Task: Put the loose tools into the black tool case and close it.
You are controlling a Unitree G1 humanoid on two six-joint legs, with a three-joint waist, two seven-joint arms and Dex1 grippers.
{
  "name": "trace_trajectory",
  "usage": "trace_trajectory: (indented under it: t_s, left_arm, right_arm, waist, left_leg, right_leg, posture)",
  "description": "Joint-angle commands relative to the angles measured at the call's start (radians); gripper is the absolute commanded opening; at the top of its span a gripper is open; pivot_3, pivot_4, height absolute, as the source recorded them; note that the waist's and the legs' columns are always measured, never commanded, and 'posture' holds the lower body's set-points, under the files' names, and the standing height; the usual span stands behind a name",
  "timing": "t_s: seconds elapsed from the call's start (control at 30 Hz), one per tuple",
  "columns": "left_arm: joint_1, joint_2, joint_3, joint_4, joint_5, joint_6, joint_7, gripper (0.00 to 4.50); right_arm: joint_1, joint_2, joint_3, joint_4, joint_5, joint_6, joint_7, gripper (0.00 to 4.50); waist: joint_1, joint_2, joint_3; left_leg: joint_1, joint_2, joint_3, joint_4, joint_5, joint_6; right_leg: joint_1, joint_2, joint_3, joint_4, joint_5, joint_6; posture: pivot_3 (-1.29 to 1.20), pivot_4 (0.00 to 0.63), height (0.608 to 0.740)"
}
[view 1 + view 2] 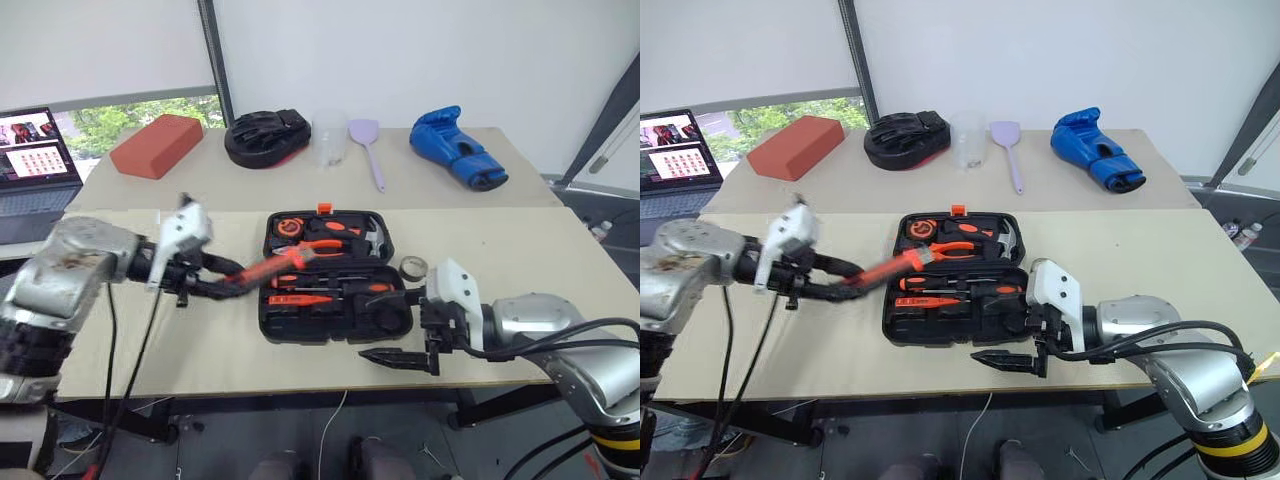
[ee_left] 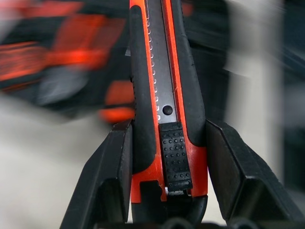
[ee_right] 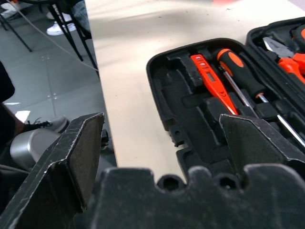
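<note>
The black tool case (image 1: 300,330) lies open in the middle of the near table. A slim all-orange screwdriver (image 3: 208,78) and a black-and-orange screwdriver (image 3: 240,76) sit in slots of its near half. My left gripper (image 1: 232,278) is shut on the orange-black utility knife (image 1: 272,268), whose tip hangs over the case's left side. Both fingers (image 2: 112,176) press the knife's (image 2: 162,95) sides. A small dark tape roll (image 1: 412,267) lies on the table just right of the case. My right gripper (image 1: 392,332) stands open at the case's front right corner, holding nothing.
Pliers (image 1: 335,235) and a tape measure (image 1: 290,227) fill the case's far half. On the far table are a red brick (image 1: 155,145), a round black mitt (image 1: 265,138), a clear cup (image 1: 328,138), a lilac spatula (image 1: 370,148) and a blue boxing glove (image 1: 458,148). A laptop (image 1: 35,165) stands at far left.
</note>
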Motion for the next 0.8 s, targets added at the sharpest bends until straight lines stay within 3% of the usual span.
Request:
trace_trajectory:
  t_s: [0.03, 0.17, 0.27, 0.57, 0.63, 0.77, 0.8]
  left_arm:
    - [-0.073, -0.070, -0.111, 0.042, 0.098, -0.088, -0.070, 1.73]
    - [-0.131, -0.169, -0.191, 0.097, 0.160, -0.069, -0.073, 1.73]
    - [-0.152, -0.214, -0.237, 0.170, 0.236, -0.090, -0.047, 1.73]
    - [-0.192, -0.318, -0.227, 0.302, 0.271, -0.099, -0.038, 1.73]
    - [-0.192, -0.333, -0.217, 0.309, 0.261, -0.111, -0.051, 2.74]
    - [-0.194, -0.351, -0.199, 0.313, 0.261, -0.108, -0.039, 3.93]
    - [-0.194, -0.354, -0.194, 0.317, 0.265, -0.120, -0.030, 4.46]
  right_arm:
    - [-0.003, 0.006, -0.032, -0.029, 0.003, -0.008, -0.029, 4.50]
    - [0.021, 0.009, -0.045, -0.054, 0.011, 0.003, -0.064, 4.50]
    - [0.045, 0.006, -0.057, -0.075, 0.018, 0.007, -0.086, 4.50]
    - [0.087, -0.001, -0.075, -0.094, 0.019, 0.003, -0.116, 4.50]
    - [0.088, -0.002, -0.076, -0.095, 0.018, 0.003, -0.118, 4.50]
    - [0.090, -0.003, -0.075, -0.096, 0.015, 0.002, -0.121, 4.50]
    - [0.090, -0.003, -0.074, -0.096, 0.014, 0.001, -0.122, 4.50]
  waist:
    - [-0.001, 0.000, 0.000]
    - [-0.001, -0.001, 0.000]
    - [-0.002, -0.001, 0.000]
    - [0.001, -0.001, 0.000]
    - [0.001, -0.001, 0.000]
    - [0.001, -0.001, 0.000]
    - [0.001, -0.001, 0.000]
  left_leg:
    - [-0.001, 0.000, 0.000, 0.001, 0.000, 0.000]
    - [-0.002, 0.002, 0.000, 0.004, 0.000, 0.002]
    - [-0.004, 0.002, 0.000, 0.006, 0.003, 0.012]
    - [-0.006, 0.002, 0.000, 0.008, 0.003, 0.013]
    - [-0.006, 0.002, 0.000, 0.008, 0.003, 0.013]
    - [-0.006, 0.002, 0.000, 0.009, 0.003, 0.013]
    - [-0.006, 0.002, 0.000, 0.009, 0.003, 0.013]
  right_leg:
    - [0.000, 0.000, 0.001, 0.000, 0.000, 0.000]
    - [0.000, 0.000, 0.001, 0.002, 0.000, 0.000]
    - [-0.001, 0.002, 0.001, 0.003, 0.000, 0.000]
    - [-0.003, 0.002, 0.001, 0.003, 0.000, 0.000]
    - [-0.003, 0.002, 0.001, 0.003, 0.000, 0.000]
    - [-0.003, 0.002, 0.001, 0.003, 0.000, 0.000]
    - [-0.003, 0.002, 0.001, 0.003, 0.000, 0.000]
  posture:
    - [0.00, 0.150, 0.740]
    - [0.00, 0.150, 0.740]
    - [0.00, 0.150, 0.740]
    - [0.00, 0.150, 0.740]
    - [0.00, 0.150, 0.740]
    - [0.00, 0.150, 0.740]
    - [0.00, 0.150, 0.740]
